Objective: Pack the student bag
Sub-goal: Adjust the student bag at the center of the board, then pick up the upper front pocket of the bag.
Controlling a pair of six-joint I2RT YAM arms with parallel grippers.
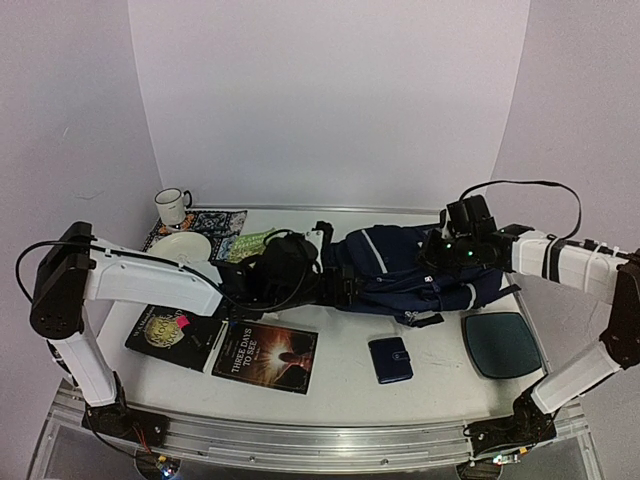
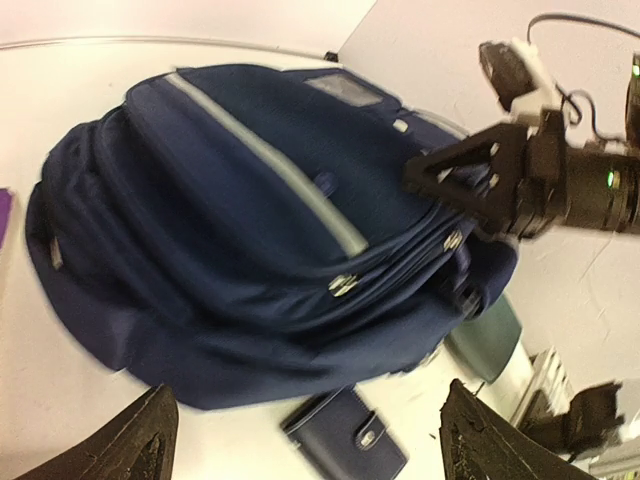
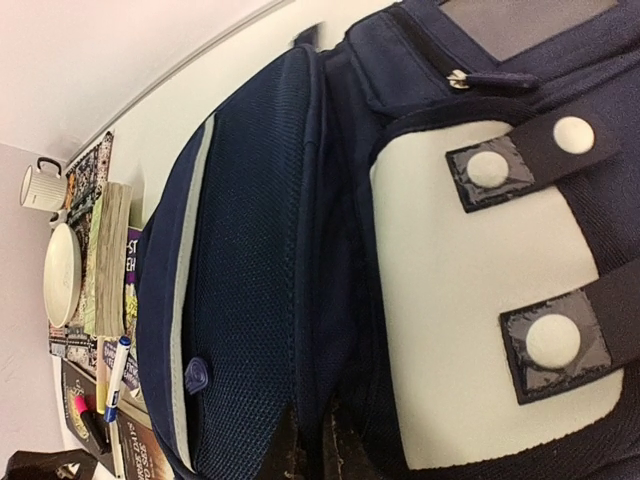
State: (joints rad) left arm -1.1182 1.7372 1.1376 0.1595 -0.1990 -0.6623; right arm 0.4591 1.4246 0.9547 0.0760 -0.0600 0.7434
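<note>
The student bag point(image 1: 400, 265) lies flat across the back middle of the table, navy with a pale stripe and a white patch point(image 3: 470, 300). My right gripper point(image 1: 435, 262) is at its right end. In the right wrist view the gripper point(image 3: 322, 452) is shut on a thin fold of the bag's point(image 3: 250, 260) fabric beside the patch. My left gripper point(image 1: 318, 272) is at the bag's left end. In the left wrist view it point(image 2: 310, 450) stands wide open and holds nothing, above the bag point(image 2: 230, 230) and a small navy wallet point(image 2: 345, 440).
The wallet point(image 1: 389, 359) lies in front of the bag, with a dark teal pad point(image 1: 500, 343) to its right. Two books point(image 1: 168, 330) point(image 1: 266, 355) lie at front left. A mug point(image 1: 172, 205), a pale plate point(image 1: 182, 247) and a thick book point(image 1: 245, 243) sit at back left.
</note>
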